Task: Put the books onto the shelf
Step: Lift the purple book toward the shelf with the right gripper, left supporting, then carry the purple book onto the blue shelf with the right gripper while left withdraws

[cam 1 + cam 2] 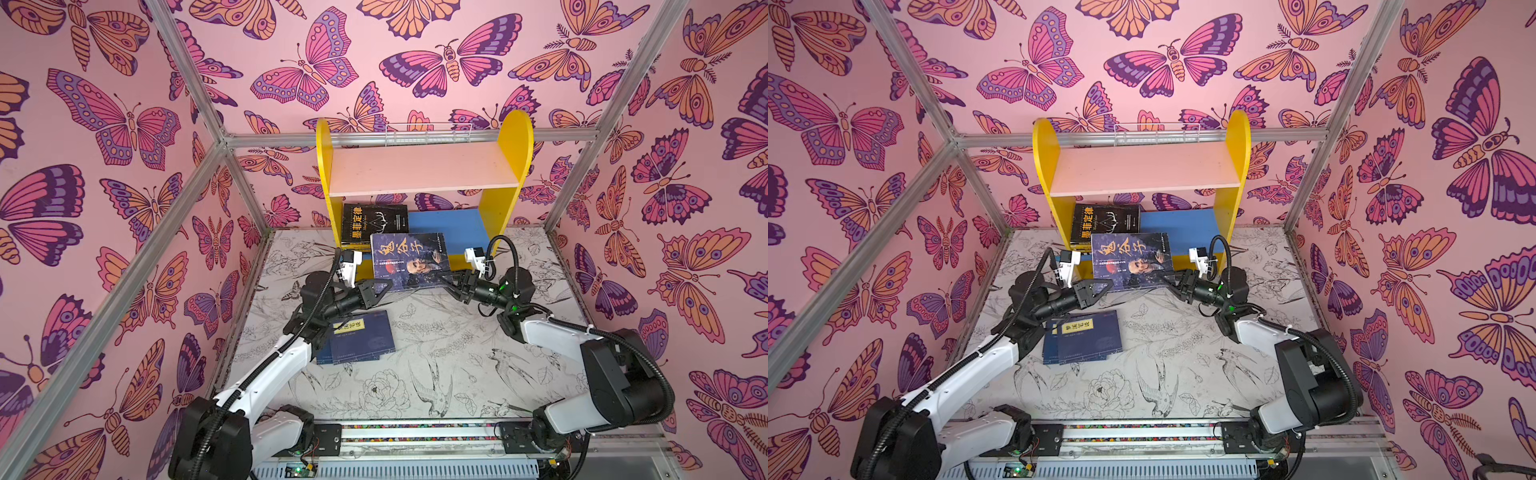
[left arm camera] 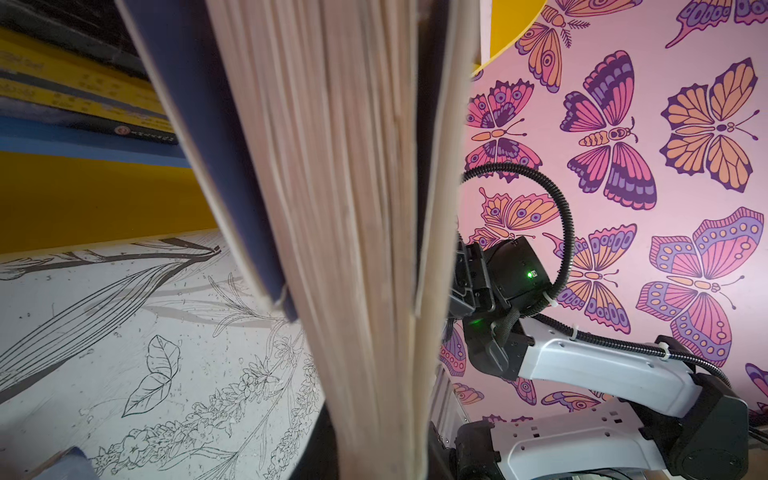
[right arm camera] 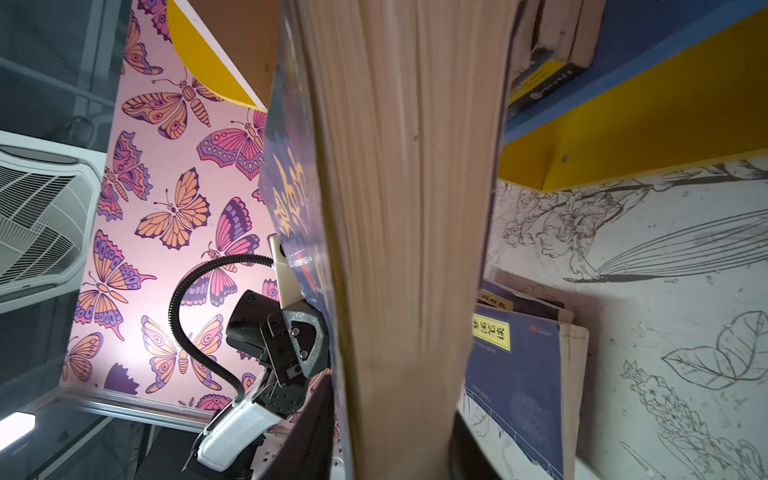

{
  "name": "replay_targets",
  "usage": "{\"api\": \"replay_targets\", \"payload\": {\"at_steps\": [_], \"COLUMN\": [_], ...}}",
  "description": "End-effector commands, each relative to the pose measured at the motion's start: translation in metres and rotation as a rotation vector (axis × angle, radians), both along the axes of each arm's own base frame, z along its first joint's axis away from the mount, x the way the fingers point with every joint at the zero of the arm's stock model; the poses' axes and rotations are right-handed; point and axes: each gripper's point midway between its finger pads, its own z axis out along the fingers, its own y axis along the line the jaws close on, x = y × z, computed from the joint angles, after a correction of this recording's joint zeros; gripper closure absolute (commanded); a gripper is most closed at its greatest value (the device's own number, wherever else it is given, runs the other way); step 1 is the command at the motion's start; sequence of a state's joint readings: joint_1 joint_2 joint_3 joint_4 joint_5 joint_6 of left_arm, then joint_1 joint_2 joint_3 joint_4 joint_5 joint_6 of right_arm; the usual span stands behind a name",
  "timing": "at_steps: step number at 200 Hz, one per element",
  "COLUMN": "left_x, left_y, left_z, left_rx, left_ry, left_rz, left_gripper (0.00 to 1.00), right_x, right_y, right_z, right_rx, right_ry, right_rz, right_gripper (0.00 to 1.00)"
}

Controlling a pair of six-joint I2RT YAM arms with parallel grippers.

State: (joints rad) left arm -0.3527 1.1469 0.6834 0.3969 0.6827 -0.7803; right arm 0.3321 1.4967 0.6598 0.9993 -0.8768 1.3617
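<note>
Where butterfly-papered pink walls [image 1: 124,124] enclose it, a bird-sketched tabletop [image 1: 436,374] lies.

The held book [image 1: 409,261] sits between the two sets of jaws, left gripper [image 1: 384,286] at one lower corner, right gripper [image 1: 449,281] at the other. Beyond them stands the shelf [image 1: 424,174]; on the near side of the left jaws lie two stacked books [image 1: 365,336].

Bright, even light w/ soft shadows; top views bow at edges, wrist views blur close-up page edges [image 2: 357,232].
</note>
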Motion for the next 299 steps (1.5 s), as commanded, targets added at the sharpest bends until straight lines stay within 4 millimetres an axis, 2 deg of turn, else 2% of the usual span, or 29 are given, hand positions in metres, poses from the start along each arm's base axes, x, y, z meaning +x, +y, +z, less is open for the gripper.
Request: {"api": "replay_targets", "payload": {"at_steps": [1,49,63,70,82,100,113,122,140,163,182,199,207,222,226,234,250,266,299], "left_x": [-0.001,0.000,0.006,0.009,0.013,0.013,0.008,0.003,-0.009,-0.026,-0.034,-0.035,-0.035,-0.036,-0.036,-0.037,-0.037,-0.039,-0.040], "left_y": [0.002,0.009,0.016,0.022,0.036,0.067,0.092,0.109,0.142,0.182,0.200,0.204,0.205,0.205,0.205,0.205,0.206,0.206,0.206], "left_z": [0.006,-0.018,-0.031,-0.041,-0.060,-0.084,-0.094,-0.097,-0.095,-0.093,-0.095,-0.102,-0.105,-0.113,-0.115,-0.118,-0.121,-0.124,-0.125], "left_rx": [0.019,0.074,0.105,0.134,0.187,0.279,0.347,0.385,0.444,0.506,0.532,0.534,0.529,0.522,0.520,0.521,0.523,0.524,0.514], "left_ry": [-0.085,-0.017,0.032,0.070,0.131,0.220,0.264,0.281,0.288,0.311,0.333,0.368,0.386,0.422,0.428,0.438,0.449,0.457,0.461], "left_rz": [0.000,0.040,0.097,0.139,0.230,0.390,0.509,0.590,0.729,0.908,0.974,0.975,0.973,0.972,0.971,0.969,0.962,0.958,0.945], "left_gripper": [1.00,1.00,0.98,0.91,0.66,0.45,0.35,0.32,0.31,0.30,0.30,0.30,0.30,0.30,0.30,0.30,0.30,0.30,0.30], "right_x": [-0.004,-0.004,-0.003,-0.002,-0.002,-0.002,-0.001,0.001,0.005,0.016,0.033,0.047,0.057,0.071,0.084,0.094,0.110,0.122,0.146], "right_y": [0.000,-0.003,-0.005,-0.007,-0.012,-0.019,-0.023,-0.027,-0.032,-0.028,-0.021,-0.008,0.000,0.017,0.022,0.031,0.047,0.060,0.078], "right_z": [0.037,0.042,0.039,0.037,0.040,0.051,0.062,0.071,0.086,0.105,0.121,0.135,0.135,0.133,0.123,0.121,0.122,0.126,0.110], "right_rx": [0.085,0.016,-0.041,-0.076,-0.122,-0.153,-0.156,-0.153,-0.149,-0.126,-0.083,-0.047,-0.044,-0.043,-0.053,-0.053,-0.033,-0.008,-0.021], "right_ry": [-0.102,-0.141,-0.150,-0.158,-0.193,-0.244,-0.280,-0.307,-0.351,-0.394,-0.417,-0.449,-0.436,-0.424,-0.399,-0.394,-0.390,-0.388,-0.340], "right_rz": [0.015,-0.018,-0.048,-0.066,-0.101,-0.153,-0.188,-0.216,-0.249,-0.251,-0.251,-0.234,-0.231,-0.215,-0.234,-0.232,-0.226,-0.221,-0.242], "right_gripper": [0.76,0.98,1.00,1.00,1.00,1.00,1.00,1.00,1.00,1.00,1.00,1.00,1.00,1.00,1.00,1.00,1.00,1.00,1.00]}}
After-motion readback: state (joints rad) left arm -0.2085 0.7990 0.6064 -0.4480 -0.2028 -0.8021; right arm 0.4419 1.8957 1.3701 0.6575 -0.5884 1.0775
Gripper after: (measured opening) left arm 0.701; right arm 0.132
